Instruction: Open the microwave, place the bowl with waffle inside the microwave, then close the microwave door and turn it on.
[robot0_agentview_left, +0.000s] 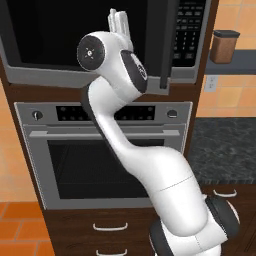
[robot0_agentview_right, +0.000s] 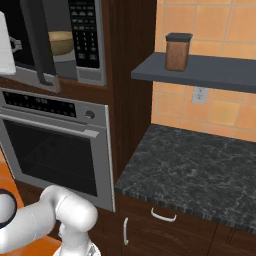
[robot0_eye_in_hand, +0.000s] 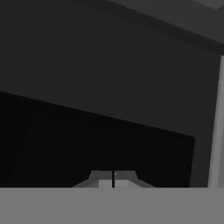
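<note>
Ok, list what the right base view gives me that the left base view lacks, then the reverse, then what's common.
Right base view: the bowl sitting inside the microwave. Left base view: the drawer handles below the oven. Common to both: the microwave door standing ajar, the keypad, the oven and the brown canister.
</note>
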